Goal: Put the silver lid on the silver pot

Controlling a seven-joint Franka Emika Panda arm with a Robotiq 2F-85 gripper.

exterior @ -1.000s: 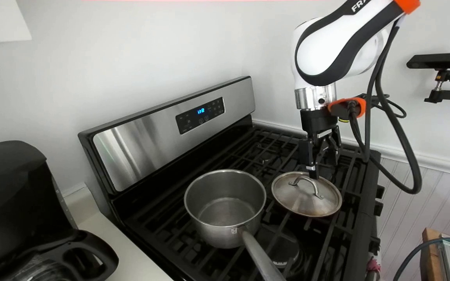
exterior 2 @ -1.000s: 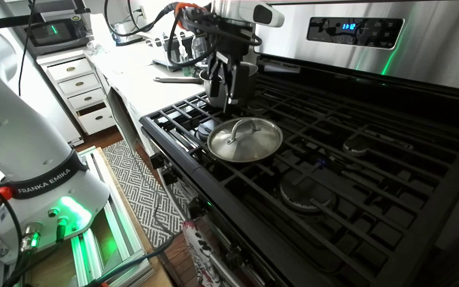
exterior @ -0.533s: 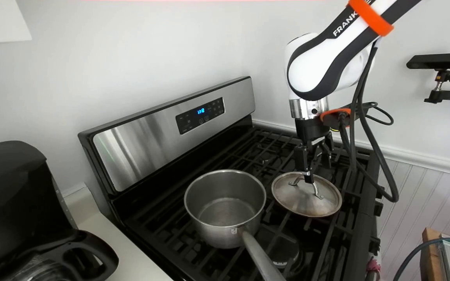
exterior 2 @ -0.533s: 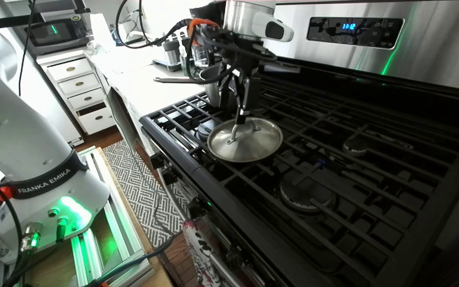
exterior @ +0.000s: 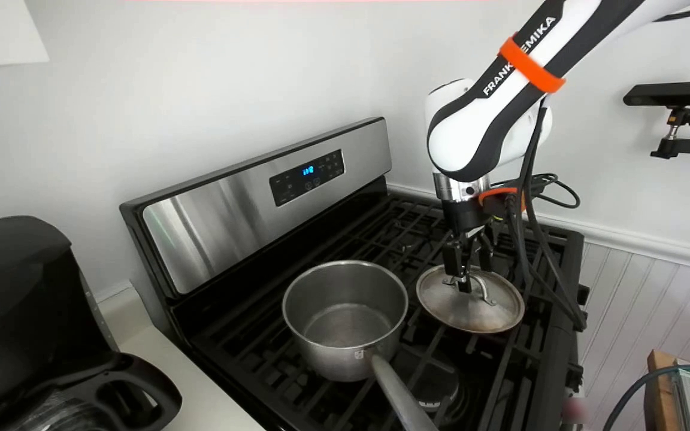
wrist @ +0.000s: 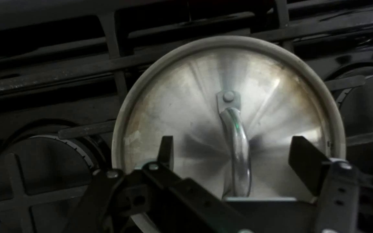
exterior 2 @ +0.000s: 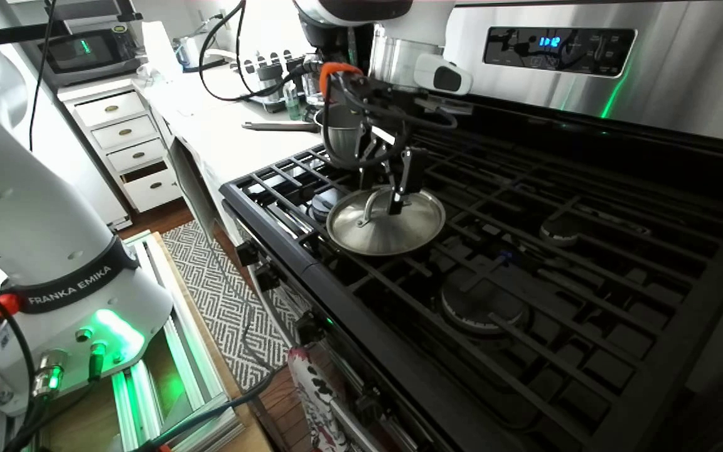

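Note:
The silver lid [exterior: 471,316] lies flat on the stove grate, with an arched metal loop handle [wrist: 240,152] on top. It also shows in an exterior view [exterior 2: 386,237] and in the wrist view [wrist: 173,110]. The silver pot [exterior: 345,362] stands upright and uncovered beside the lid, its long handle pointing toward the stove's front. It is partly hidden behind the arm in an exterior view [exterior 2: 339,139] and out of the wrist view. My gripper [wrist: 232,142] is open, pointing down low over the lid. Its fingers stand apart on either side of the loop handle.
Black burner grates [exterior 2: 512,251] surround the lid. The stove's back panel [exterior: 231,221] rises behind the pot. A black coffee maker [exterior: 15,299] stands on the counter. A patterned towel [exterior 2: 324,395] hangs at the stove's front.
My gripper has moved down and over the lid, from above its edge to around the loop handle. The lid and pot have not moved.

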